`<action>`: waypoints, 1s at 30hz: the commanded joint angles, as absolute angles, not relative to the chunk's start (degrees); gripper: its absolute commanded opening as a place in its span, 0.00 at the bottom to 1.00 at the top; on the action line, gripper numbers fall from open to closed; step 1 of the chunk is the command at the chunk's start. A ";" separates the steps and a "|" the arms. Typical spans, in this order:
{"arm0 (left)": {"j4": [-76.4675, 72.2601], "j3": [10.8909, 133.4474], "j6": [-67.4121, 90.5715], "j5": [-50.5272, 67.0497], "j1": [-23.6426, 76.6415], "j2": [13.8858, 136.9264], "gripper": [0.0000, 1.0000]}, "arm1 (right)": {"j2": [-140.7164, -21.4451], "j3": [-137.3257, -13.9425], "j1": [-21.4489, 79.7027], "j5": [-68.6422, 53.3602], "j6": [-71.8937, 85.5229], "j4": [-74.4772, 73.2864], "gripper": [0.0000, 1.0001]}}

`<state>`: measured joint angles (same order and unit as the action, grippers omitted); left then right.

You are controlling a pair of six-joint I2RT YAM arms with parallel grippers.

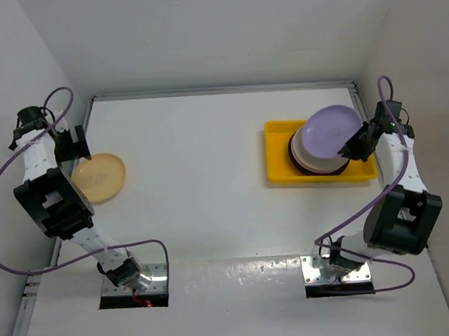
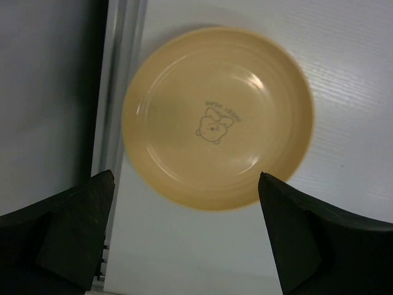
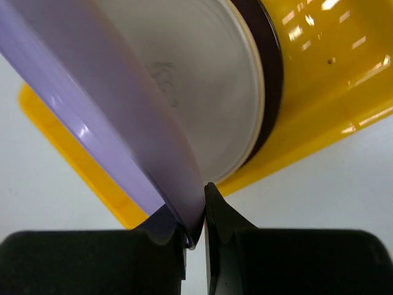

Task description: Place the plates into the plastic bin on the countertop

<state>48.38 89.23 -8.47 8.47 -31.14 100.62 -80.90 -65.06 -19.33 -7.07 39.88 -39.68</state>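
My right claw (image 3: pixel 198 206) pinches the thin rim of the smooth lavender plate (image 3: pixel 104 117), tilted over the glossy yellow plastic bin (image 3: pixel 319 92). My left claw (image 2: pixel 185 178) is spread above the round yellow-orange plate (image 2: pixel 218 117).

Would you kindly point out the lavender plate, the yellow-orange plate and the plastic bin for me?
lavender plate (image 1: pixel 329 126): top external view, middle of its upper face.
yellow-orange plate (image 2: pixel 218 120): left wrist view, the printed centre.
plastic bin (image 1: pixel 278 154): top external view, bare floor at its left end.

Lavender plate (image 1: pixel 330 128) tilts over plates (image 1: pixel 305 156) stacked in yellow bin (image 1: pixel 278 164); yellow-orange plate (image 1: pixel 99 177) lies flat far left.
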 commanded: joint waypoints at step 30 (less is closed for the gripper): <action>44.73 80.86 -17.84 15.62 -38.50 115.06 0.00 | -79.37 -78.92 -2.21 14.33 27.95 -52.04 0.88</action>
<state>42.68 81.82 -14.92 7.99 -38.65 115.11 -82.32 -76.34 -5.02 11.64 29.52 -52.77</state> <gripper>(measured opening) 0.060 0.893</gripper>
